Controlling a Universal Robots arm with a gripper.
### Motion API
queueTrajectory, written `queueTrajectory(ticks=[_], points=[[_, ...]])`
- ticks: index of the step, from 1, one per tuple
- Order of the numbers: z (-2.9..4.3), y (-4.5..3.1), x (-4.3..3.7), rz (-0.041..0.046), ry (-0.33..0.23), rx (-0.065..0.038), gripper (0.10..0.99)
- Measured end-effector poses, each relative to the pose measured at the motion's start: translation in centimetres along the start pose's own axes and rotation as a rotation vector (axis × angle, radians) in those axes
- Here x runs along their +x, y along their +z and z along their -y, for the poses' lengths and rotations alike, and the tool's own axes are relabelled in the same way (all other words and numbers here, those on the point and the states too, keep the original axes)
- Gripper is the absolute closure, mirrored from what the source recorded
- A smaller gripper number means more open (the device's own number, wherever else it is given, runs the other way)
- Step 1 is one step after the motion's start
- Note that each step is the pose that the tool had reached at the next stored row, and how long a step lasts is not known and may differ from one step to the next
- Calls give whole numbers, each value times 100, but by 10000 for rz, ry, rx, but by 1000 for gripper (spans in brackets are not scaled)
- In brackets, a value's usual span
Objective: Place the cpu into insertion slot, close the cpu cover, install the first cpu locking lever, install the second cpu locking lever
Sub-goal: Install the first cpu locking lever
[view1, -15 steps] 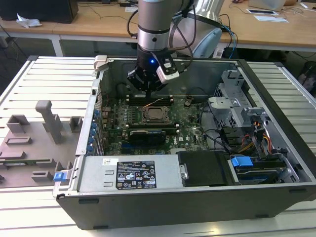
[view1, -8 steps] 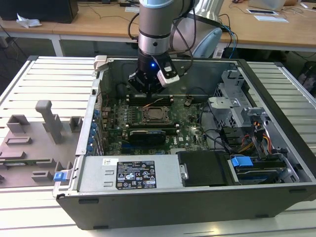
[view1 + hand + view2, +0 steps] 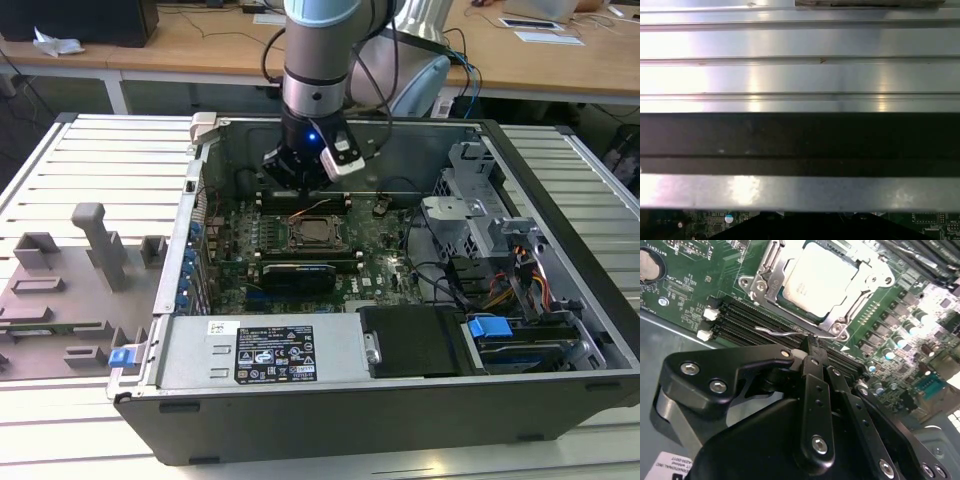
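**Pincer at the locking lever**

Pressed together on the thin wire locking lever (image 3: 782, 331), pincer (image 3: 812, 347) tips just short of the insertion slot (image 3: 840, 322). Beyond, cpu (image 3: 817, 277) seated, cpu cover (image 3: 867, 282) closed over it.

Cpu (image 3: 821, 280): flat square chip, pale silvery-beige top, seated flat in insertion slot (image 3: 785, 301). Slot: square socket, metal rim, on green board beside long black memory slots. Cpu cover (image 3: 866, 276): thin silvery frame closed down over chip edges, chip showing through its window. Thin wire locking lever (image 3: 782, 332) alongside socket edge, over memory slots.
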State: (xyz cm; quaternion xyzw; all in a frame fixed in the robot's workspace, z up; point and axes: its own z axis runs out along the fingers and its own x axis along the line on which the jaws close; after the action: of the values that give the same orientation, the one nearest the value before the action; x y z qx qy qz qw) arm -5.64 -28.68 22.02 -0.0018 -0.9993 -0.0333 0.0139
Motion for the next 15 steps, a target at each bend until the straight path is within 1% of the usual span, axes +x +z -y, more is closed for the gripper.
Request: queueTrajectory(ticks=[3,5,10,12,15], points=[[1,20,-53,-5,0,-50,980],[2,41,-128,-15,-1,-109,980],[7,94,-221,-33,-2,-213,980],[13,107,-236,-38,-3,-238,980],[48,124,-251,-38,-5,-274,980]])
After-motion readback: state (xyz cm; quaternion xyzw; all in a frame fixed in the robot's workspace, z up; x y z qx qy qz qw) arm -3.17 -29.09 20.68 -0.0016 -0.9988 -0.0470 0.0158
